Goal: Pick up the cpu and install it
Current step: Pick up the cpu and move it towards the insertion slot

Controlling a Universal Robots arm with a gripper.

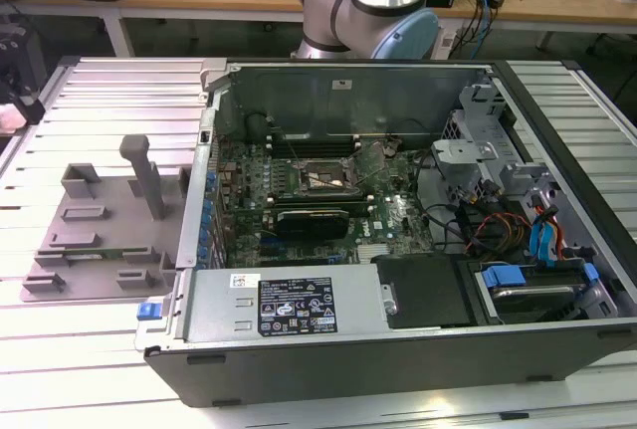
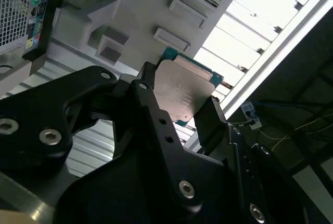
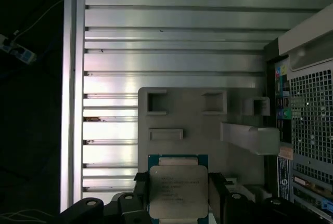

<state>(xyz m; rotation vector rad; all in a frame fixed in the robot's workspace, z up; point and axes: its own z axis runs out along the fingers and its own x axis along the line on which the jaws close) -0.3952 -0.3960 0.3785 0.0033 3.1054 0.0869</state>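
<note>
Grey tray (image 1: 109, 220) at the exterior view's lower left lies below my gripper (image 3: 178, 185), clamped edgewise on the cpu (image 3: 178, 198), and I judge such a thin hold could let it tilt or slip.

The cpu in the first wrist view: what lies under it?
The cpu, gripped by the claw, hangs over the grey tray on the slatted table. The tray part directly under it is covered.

My desk (image 1: 109, 101) is ribbed silver metal. An open computer case (image 1: 348, 369) lies on it, a grey tray (image 1: 119, 195) just beside the case.
</note>
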